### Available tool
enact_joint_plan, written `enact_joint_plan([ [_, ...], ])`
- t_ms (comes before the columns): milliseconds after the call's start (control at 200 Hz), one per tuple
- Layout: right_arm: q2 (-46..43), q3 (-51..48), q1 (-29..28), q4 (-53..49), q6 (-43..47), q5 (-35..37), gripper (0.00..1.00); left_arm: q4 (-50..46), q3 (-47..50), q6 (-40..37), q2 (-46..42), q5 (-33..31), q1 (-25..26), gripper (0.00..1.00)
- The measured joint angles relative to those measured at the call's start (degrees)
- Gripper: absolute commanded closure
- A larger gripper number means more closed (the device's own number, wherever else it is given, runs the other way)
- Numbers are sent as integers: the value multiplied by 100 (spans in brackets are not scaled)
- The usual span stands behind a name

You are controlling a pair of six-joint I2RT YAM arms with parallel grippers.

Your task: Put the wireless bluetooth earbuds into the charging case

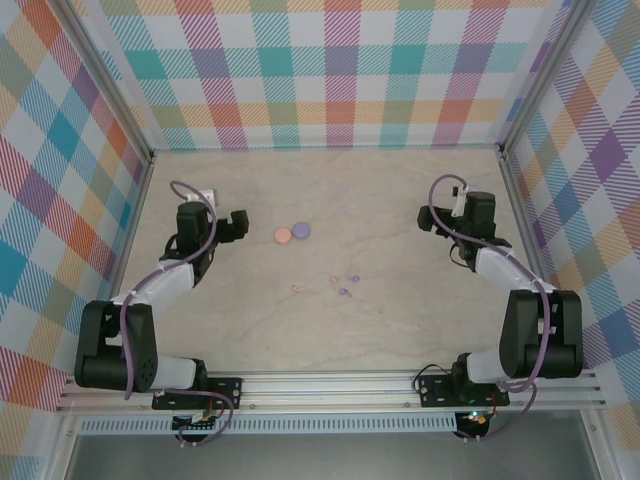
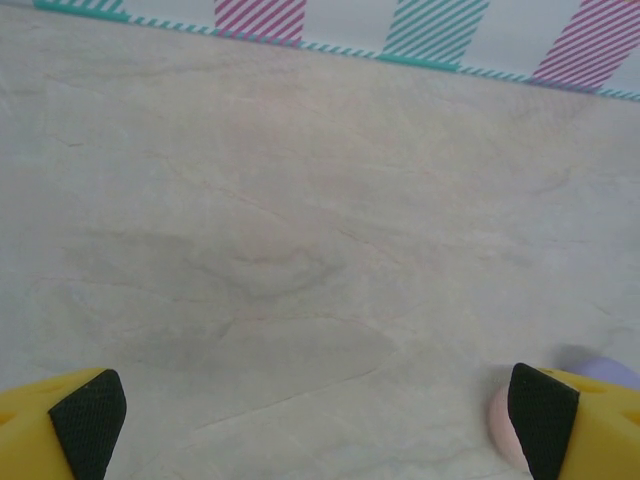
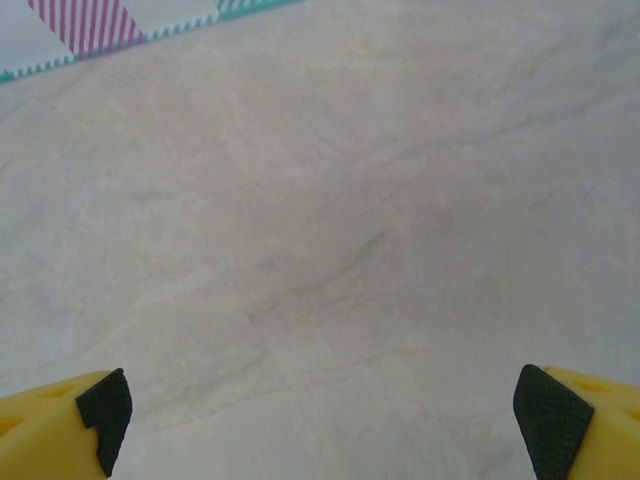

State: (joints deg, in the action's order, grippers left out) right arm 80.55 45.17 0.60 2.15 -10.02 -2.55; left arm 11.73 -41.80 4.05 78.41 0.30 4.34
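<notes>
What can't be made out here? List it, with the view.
Earbuds: top view, too small to tell shape or orientation.
Pink disc: left wrist view, mostly behind a finger of the left claw.
Purple disc: same view, blurred, partly behind that finger.

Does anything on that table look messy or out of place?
Four tiny earbuds lie scattered loose, apart from the pink disc and purple disc, which sit side by side. Nothing looks broken or spilled.

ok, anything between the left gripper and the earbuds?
Nothing visible. Bare table lies between the open left gripper and the earbuds. The two discs sit farther back, off that line.
</notes>
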Motion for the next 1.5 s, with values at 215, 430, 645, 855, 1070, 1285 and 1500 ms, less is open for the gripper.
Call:
enact_joint_plan([
  [215, 37, 426, -157, -1161, -542, -964, 0, -1106, -1187, 376, 667, 1169, 122, 28],
  [430, 382, 802, -673, -1532, -833, -1773, 0, -2168, -2647, 361, 2118, 2070, 601, 55],
  [645, 503, 813, -1064, -1674, -1189, -2055, 0, -3042, -3860, 160, 3390, 2509, 892, 60],
  [855, 540, 815, -1349, -1681, -1394, -2096, 0, -3617, -4599, -15, 4164, 2579, 1088, 60],
  [1070, 706, 820, -1456, -1685, -1488, -2094, 0, -4022, -4994, -205, 4478, 2627, 1193, 60],
  [1285, 826, 929, -1530, -1687, -1508, -2098, 1, -4179, -5027, -264, 4529, 2625, 1211, 60],
  [1500, 968, 992, -1641, -1690, -1508, -2140, 2, -4347, -5069, -378, 4642, 2699, 1231, 60],
])
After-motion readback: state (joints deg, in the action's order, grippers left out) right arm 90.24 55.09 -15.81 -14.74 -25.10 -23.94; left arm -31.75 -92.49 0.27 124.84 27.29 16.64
